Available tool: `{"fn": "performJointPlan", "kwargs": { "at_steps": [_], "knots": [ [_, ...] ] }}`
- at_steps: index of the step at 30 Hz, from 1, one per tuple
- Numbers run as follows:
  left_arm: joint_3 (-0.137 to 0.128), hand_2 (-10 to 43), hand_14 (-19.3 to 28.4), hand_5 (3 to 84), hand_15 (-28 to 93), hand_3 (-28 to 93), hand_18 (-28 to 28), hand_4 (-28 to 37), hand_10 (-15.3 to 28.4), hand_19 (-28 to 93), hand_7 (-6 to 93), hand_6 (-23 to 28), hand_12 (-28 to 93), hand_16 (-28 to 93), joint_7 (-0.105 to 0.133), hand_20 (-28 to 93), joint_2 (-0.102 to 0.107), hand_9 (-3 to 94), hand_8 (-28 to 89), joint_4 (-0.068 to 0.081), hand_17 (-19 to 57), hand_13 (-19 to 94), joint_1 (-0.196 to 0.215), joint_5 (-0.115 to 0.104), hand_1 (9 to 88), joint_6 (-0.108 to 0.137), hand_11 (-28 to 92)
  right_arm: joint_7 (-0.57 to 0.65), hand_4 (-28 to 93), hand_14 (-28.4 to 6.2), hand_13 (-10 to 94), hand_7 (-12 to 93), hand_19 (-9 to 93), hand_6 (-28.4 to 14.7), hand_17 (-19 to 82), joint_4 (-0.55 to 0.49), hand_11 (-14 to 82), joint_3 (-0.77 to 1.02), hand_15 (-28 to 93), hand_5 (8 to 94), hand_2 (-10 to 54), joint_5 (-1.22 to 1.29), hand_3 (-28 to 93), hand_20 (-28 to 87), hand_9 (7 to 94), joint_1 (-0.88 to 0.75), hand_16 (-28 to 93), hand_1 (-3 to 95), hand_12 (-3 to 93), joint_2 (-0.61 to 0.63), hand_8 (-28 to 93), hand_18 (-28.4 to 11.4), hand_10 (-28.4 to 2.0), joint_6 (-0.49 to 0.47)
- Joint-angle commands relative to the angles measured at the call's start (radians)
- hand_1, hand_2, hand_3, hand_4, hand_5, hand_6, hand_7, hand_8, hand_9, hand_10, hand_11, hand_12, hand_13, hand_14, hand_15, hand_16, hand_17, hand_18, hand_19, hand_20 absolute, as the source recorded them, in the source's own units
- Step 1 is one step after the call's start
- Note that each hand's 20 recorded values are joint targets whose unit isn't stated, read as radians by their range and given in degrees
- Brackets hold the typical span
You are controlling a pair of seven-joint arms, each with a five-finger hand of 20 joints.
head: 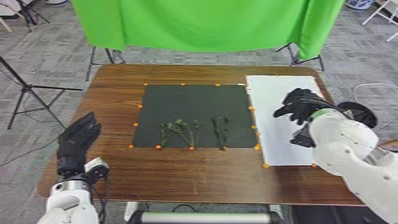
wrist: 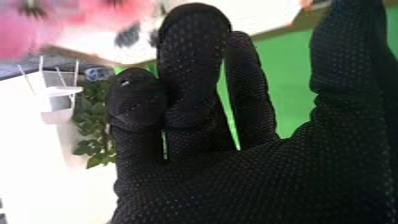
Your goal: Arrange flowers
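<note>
The green stems [head: 181, 123] lie left of the right robot hand [head: 304, 103], its fingers loosely spread.

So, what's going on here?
The robot seems to be busy arranging flowers. Its right hand is over the white board, open and with nothing visibly held, while pink flowers show beyond its fingers in the wrist view. The left hand waits open at the table's left edge. Green sprigs lie on the dark mat, with neither hand on them.
</note>
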Motion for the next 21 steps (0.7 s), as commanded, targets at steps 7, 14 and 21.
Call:
{"fn": "performJointPlan", "kwargs": {
  "at_steps": [7, 14, 21],
  "knots": [
    [0.009, -1.6, 14.0, 47.5, 19, 69, 11.7, -16.7, 12.5, 10, 18.0, 0.9, 9, -3, 0.001, 25, -0.014, 37.7, -9, 0.009, 19.6, 36, -0.006, 0.002, 40.2, -0.015, 21, 0.007, -7, -7.3, 82, 15, 90, 0.1, 60, 0.074, 11.1, -0.048, 56, 52.7, -9.5, -0.035, 67, 37, 57.6, 0.007, 28, 35.6, 18.8, -0.031, -7, -11.8, -19.0, 0.025],
    [0.007, -1.5, 13.9, 47.6, 19, 69, 11.7, -16.6, 12.6, 10, 18.0, 1.0, 9, -3, 0.002, 25, -0.019, 37.7, -9, 0.009, 19.6, 36, -0.005, -0.001, 40.1, -0.018, 21, 0.03, -8, -6.7, 83, 17, 90, 0.9, 60, 0.113, 12.4, -0.065, 56, 55.7, -9.5, -0.035, 67, 37, 59.5, -0.005, 28, 38.1, 18.5, -0.037, -8, -11.7, -18.5, 0.033],
    [0.002, -1.6, 14.0, 47.6, 19, 69, 11.7, -16.6, 12.6, 10, 17.9, 1.1, 9, -3, 0.003, 25, -0.021, 37.7, -9, 0.005, 19.6, 36, 0.001, -0.005, 40.0, -0.019, 21, 0.001, -12, -5.2, 87, 18, 89, -2.4, 63, 0.127, 16.8, -0.097, 54, 67.5, -9.5, -0.042, 65, 38, 73.0, -0.023, 29, 47.9, 17.3, -0.035, 1, -10.6, -15.6, 0.188]
  ]
}}
